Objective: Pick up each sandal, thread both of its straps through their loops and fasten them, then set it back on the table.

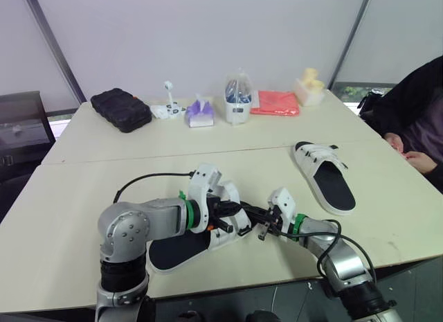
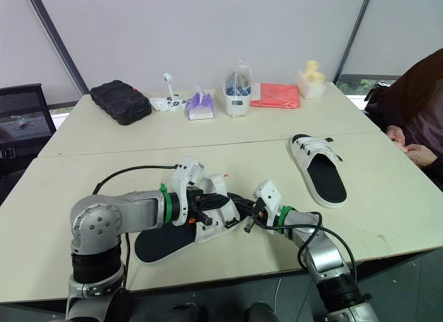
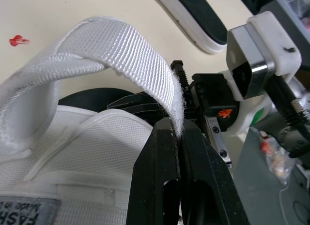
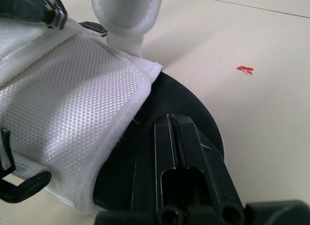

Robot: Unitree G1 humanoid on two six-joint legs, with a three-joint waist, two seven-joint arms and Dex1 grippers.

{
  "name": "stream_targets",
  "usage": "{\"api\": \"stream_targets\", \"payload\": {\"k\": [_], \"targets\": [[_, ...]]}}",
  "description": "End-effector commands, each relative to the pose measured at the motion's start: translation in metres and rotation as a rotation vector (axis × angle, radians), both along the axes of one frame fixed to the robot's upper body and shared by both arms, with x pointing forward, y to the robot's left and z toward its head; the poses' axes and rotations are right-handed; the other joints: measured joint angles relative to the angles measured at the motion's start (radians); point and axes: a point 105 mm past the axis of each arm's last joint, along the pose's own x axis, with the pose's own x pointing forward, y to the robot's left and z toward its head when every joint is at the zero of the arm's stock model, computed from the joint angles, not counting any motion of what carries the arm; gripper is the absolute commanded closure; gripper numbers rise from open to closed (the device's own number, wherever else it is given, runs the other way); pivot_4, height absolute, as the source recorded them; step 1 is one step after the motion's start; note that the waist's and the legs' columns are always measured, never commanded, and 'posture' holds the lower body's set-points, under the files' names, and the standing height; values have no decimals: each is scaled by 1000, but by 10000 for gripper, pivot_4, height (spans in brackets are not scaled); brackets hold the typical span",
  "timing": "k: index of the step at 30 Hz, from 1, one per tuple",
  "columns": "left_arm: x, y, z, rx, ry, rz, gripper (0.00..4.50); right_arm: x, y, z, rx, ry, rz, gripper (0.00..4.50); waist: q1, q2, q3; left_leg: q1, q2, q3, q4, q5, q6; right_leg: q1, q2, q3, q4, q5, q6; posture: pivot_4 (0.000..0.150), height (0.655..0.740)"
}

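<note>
1. Head views: the near sandal (image 1: 176, 251) sits at the front edge of the worktop (image 1: 69, 197), left of centre. Its strapped end is between the left pincer (image 1: 227, 218) and the right pincer (image 1: 255, 215). The far sandal (image 1: 325, 178) lies flat near the right edge, well apart.
2. Left wrist view: the left pincer is clamped on the free end of the near sandal's white webbing strap (image 3: 131, 48), which arches over the white mesh upper (image 3: 97, 152).
3. Right wrist view: the right pincer's fingers are together, over the black footbed (image 4: 193, 101), just beside the upper's edge.
</note>
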Motion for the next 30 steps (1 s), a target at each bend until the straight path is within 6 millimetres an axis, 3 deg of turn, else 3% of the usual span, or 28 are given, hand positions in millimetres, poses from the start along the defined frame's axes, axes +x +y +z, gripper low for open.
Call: {"api": "stream_targets", "payload": {"k": [1, 7, 17, 25, 30], "targets": [[-1, -4, -1, 38, -13, -7, 44695, -12, 4, -34, -51, 126, 10, 45000, 0, 0, 0, 0, 0, 0, 0, 0, 0, 0, 0, 0, 0, 0, 0, 1500, 7400], [2, 6, -9, 137, -32, 33, 44695, -13, 4, -34, -49, 128, 7, 45000, 0, 0, 0, 0, 0, 0, 0, 0, 0, 0, 0, 0, 0, 0, 0, 1500, 7400], [-11, 2, -1, 159, -105, -17, 44695, -19, 5, -37, -49, 142, 23, 45000, 1, 0, 0, 0, 0, 0, -1, -1, -1, -1, 0, 1, 0, 0, 0, 1500, 7400], [-1, 2, 30, -102, -113, 89, 44695, -23, 9, -38, -46, 150, 38, 45000, 2, 0, 0, 0, 0, 0, -1, -1, -2, -1, 0, 0, 0, 0, 0, 1500, 7400], [-2, 6, 28, -129, -100, 125, 44695, -27, 11, -38, -40, 158, 46, 45000, 3, -1, 0, 0, 1, -1, -1, -2, -3, -1, 1, 0, 0, 0, 1, 1500, 7400]]}}
